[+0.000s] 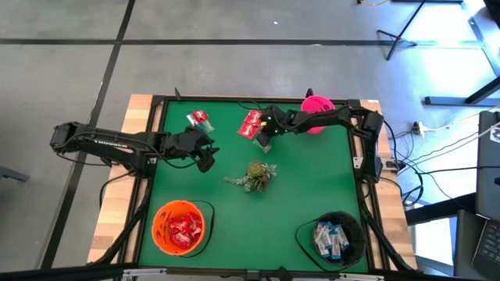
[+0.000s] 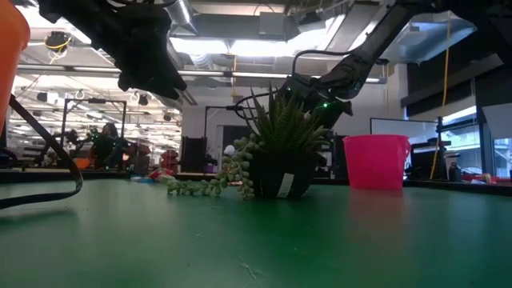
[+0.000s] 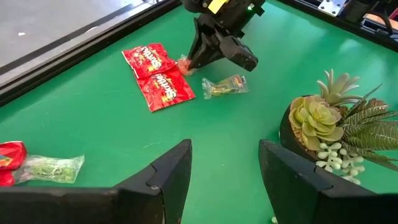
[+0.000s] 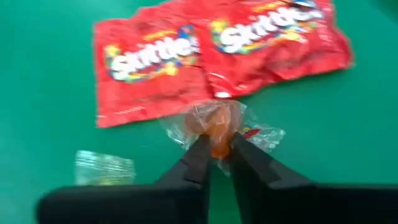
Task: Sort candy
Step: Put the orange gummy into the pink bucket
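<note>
1. Two dark fingers of the right gripper (image 4: pixel 214 155) are pinched nearly together on an orange clear-wrapped sweet (image 4: pixel 214 124), low on the green table (image 1: pixel 312 187).
2. Just beyond the fingertips lie two red Skittles packets (image 4: pixel 211 50), touching the sweet's wrapper; a greenish clear-wrapped piece (image 4: pixel 104 168) lies beside the gripper. Lifting straight up should avoid dragging the packets.
3. Farther off, the left gripper (image 3: pixel 224 168) hovers open and empty, with a potted succulent (image 1: pixel 256 176) beside it.
4. Bowls: a pink one (image 1: pixel 316 109) behind the right gripper, contents not visible; an orange one (image 1: pixel 181 226) holding red packets; a black one (image 1: pixel 332 236) holding white-and-blue packets.
</note>
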### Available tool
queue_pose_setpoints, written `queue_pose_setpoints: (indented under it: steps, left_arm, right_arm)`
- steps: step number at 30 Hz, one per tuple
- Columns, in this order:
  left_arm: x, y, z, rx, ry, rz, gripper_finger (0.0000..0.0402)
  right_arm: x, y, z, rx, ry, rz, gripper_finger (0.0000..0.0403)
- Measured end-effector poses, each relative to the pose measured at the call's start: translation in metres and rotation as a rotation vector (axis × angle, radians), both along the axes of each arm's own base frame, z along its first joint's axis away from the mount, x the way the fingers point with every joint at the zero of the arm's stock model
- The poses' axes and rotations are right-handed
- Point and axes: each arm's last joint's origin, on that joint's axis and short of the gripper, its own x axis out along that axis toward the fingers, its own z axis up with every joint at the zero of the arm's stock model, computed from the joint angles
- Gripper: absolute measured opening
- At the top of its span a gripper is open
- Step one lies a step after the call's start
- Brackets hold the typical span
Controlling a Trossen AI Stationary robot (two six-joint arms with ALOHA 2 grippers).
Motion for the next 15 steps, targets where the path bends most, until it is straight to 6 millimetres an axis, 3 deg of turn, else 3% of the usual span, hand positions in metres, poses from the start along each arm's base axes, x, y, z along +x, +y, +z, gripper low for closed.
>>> queue_pose_setpoints:
  steps: [3, 7, 15]
  left_arm:
    - [0.000, 0.000, 0.000, 0.000, 0.000, 0.000, 0.0179]
    - [0.000, 0.000, 0.000, -0.005, 0.000, -0.005, 0.0179]
    - [-0.001, 0.000, -0.001, -0.007, 0.011, -0.007, 0.0179]
  right_arm:
    - [0.002, 0.001, 0.003, 0.036, -0.039, 0.037, 0.0014]
    - [-0.003, 0.006, 0.021, 0.103, -0.072, 0.093, 0.0011]
    - [-0.035, 0.034, 0.116, 0.034, -0.177, 0.162, 0.0011]
